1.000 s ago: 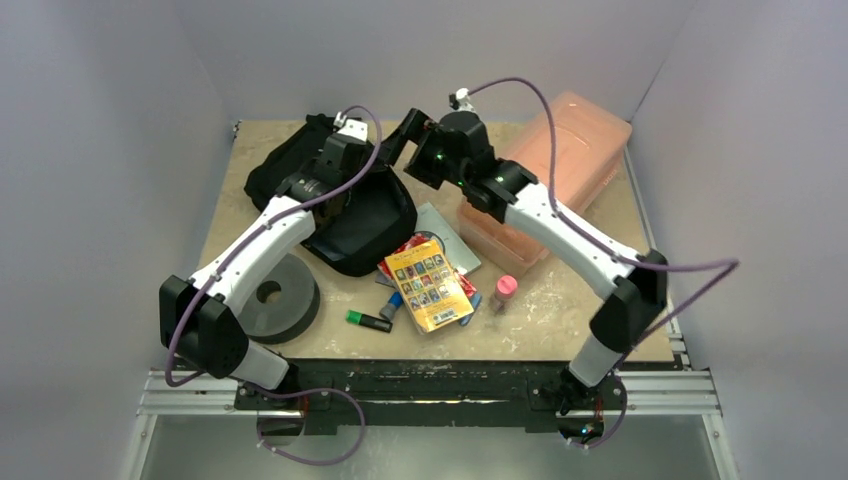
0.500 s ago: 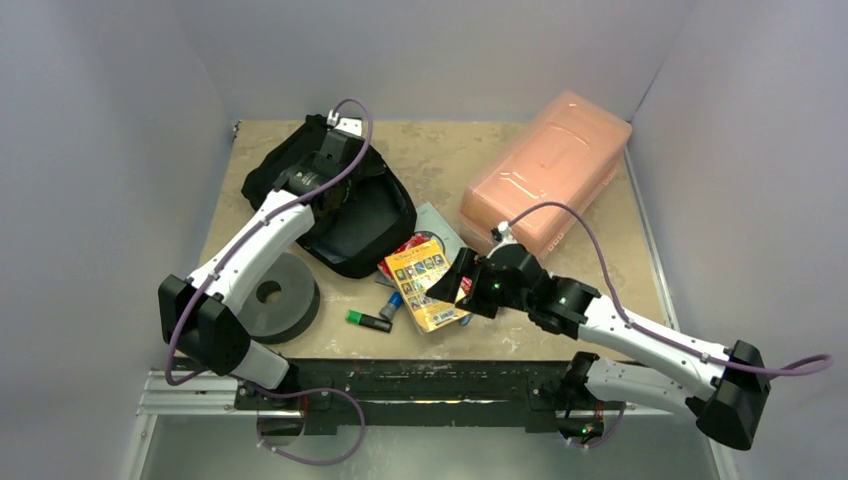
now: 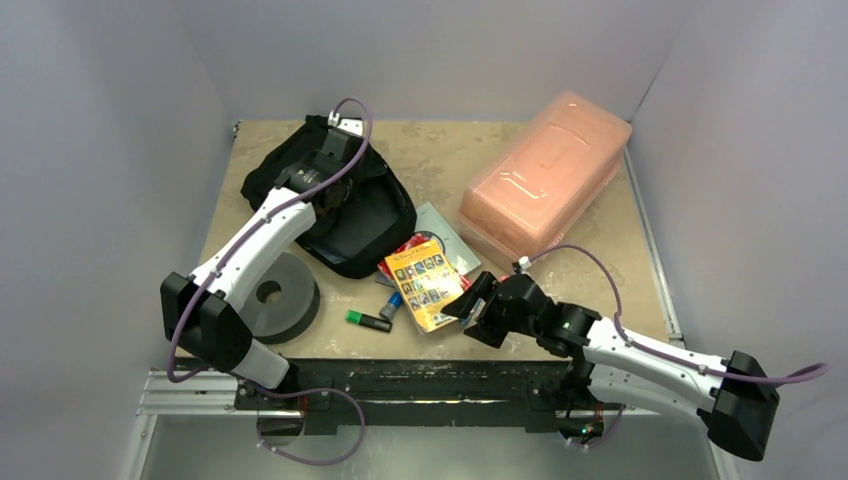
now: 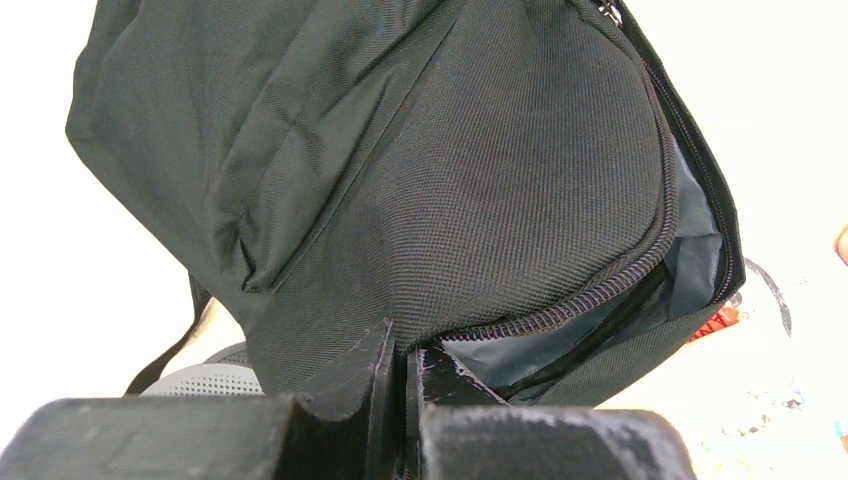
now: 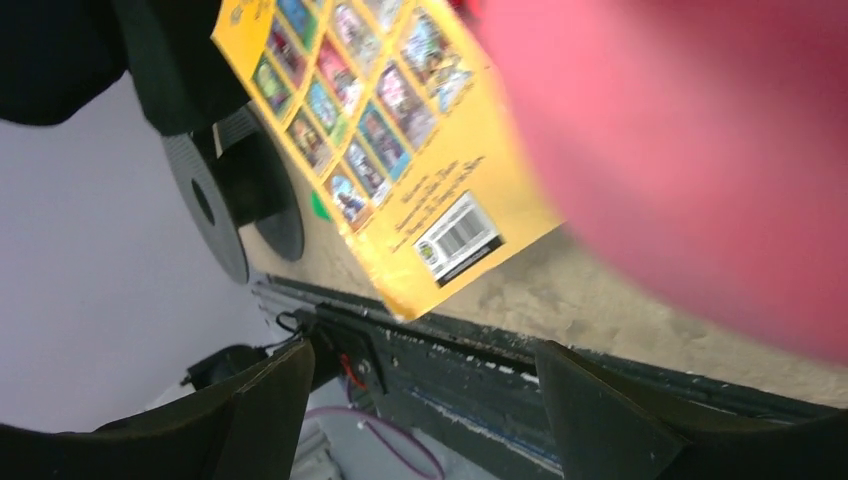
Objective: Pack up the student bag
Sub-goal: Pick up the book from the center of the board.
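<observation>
The student bag (image 3: 350, 205), a black backpack, lies at the back left with its main zip open, showing grey lining (image 4: 690, 260). My left gripper (image 3: 328, 196) (image 4: 405, 345) is shut on the bag's upper flap right at the zip edge, holding it up. My right gripper (image 3: 468, 308) (image 5: 422, 350) hangs low near the table's front edge, its jaws wide open with nothing between them. It sits just right of a yellow picture booklet (image 3: 428, 288) (image 5: 400, 150). A blurred pink-red shape (image 5: 700, 150) fills the upper right of the right wrist view.
A green highlighter (image 3: 368, 321) and a blue pen (image 3: 392, 303) lie left of the booklet, with a red packet (image 3: 412, 246) and a disc in a grey sleeve (image 3: 442, 232) behind it. A dark grey spool stands front left, a translucent pink box (image 3: 545, 175) back right.
My right arm has swung from the bag's opening at the back down to the front edge beside the yellow booklet. The left gripper has kept its hold on the flap.
</observation>
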`<move>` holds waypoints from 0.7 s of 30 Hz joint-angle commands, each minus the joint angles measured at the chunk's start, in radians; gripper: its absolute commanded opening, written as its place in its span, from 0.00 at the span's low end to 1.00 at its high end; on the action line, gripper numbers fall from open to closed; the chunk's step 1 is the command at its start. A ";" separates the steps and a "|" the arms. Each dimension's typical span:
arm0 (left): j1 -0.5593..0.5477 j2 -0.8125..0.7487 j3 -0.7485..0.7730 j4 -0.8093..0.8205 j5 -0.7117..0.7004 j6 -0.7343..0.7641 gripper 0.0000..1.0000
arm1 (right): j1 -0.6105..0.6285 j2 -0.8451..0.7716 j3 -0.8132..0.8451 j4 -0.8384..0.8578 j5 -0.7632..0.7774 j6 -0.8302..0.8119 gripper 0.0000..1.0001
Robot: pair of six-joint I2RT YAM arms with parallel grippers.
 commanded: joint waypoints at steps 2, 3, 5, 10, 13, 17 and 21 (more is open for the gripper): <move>0.003 -0.053 0.019 0.032 0.018 -0.005 0.00 | 0.003 -0.032 -0.091 0.118 0.119 0.123 0.83; 0.002 -0.053 0.019 0.033 0.018 -0.005 0.00 | 0.003 -0.028 -0.104 0.130 0.140 0.131 0.83; 0.002 -0.053 0.020 0.032 0.018 -0.006 0.00 | 0.003 -0.019 -0.133 0.182 0.177 0.141 0.81; 0.002 -0.056 0.012 0.038 0.016 -0.004 0.00 | 0.003 0.029 -0.187 0.317 0.211 0.168 0.78; 0.002 -0.051 0.017 0.036 0.021 -0.004 0.00 | 0.003 0.049 -0.194 0.346 0.222 0.178 0.75; 0.003 -0.048 0.016 0.036 0.031 -0.005 0.00 | 0.003 0.071 -0.182 0.342 0.266 0.197 0.66; 0.002 -0.048 0.017 0.037 0.030 -0.004 0.00 | 0.003 0.110 -0.160 0.340 0.277 0.196 0.65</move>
